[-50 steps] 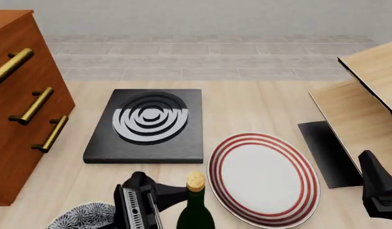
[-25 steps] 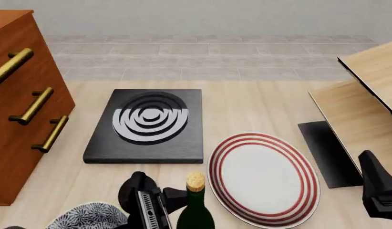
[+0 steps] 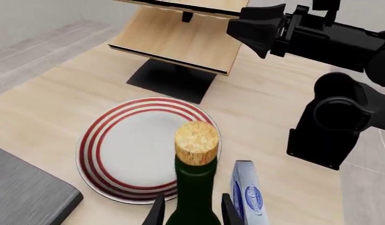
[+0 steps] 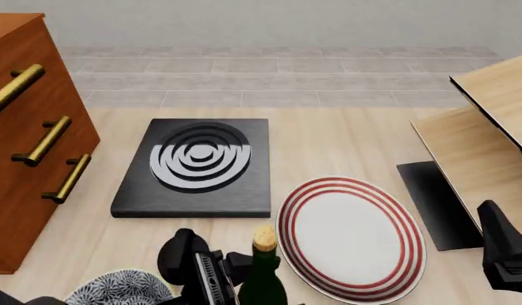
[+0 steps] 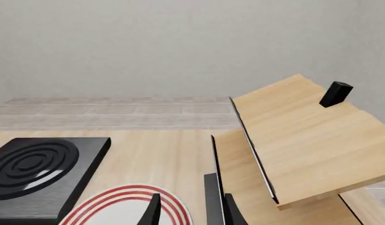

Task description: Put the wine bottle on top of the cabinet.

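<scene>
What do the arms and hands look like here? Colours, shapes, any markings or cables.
Both arms are matte black, with chunky rounded joint housings. The left hand has a ribbed, light-grey panel on its body. The right hand ends in a blocky wedge-shaped body. Fingers are thin black blades. No cables, sleeves or logos visible.

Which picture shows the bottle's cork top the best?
The left wrist view. There the wine bottle is close and big, and you see its tan cork, dark green neck and the left gripper fingers on either side. The front view shows only a small cork and neck at the bottom edge. The right wrist view doesn't show the bottle.
</scene>
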`<action>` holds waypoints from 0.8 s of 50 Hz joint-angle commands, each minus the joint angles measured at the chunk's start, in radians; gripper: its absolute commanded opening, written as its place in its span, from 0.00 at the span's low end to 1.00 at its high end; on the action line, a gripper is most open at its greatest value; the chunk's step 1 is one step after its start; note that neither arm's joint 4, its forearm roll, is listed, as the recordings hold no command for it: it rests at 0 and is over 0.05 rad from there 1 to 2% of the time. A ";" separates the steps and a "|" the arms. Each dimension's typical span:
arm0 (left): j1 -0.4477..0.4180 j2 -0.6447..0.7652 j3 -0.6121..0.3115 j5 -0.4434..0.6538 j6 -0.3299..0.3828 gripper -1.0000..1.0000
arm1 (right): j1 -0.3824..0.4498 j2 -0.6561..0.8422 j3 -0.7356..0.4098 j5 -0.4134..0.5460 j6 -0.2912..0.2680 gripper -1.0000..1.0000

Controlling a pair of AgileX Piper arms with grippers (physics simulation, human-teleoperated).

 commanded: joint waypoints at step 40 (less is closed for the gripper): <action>0.054 -0.341 0.000 0.268 0.054 0.00 | 0.000 0.000 0.000 0.000 0.000 1.00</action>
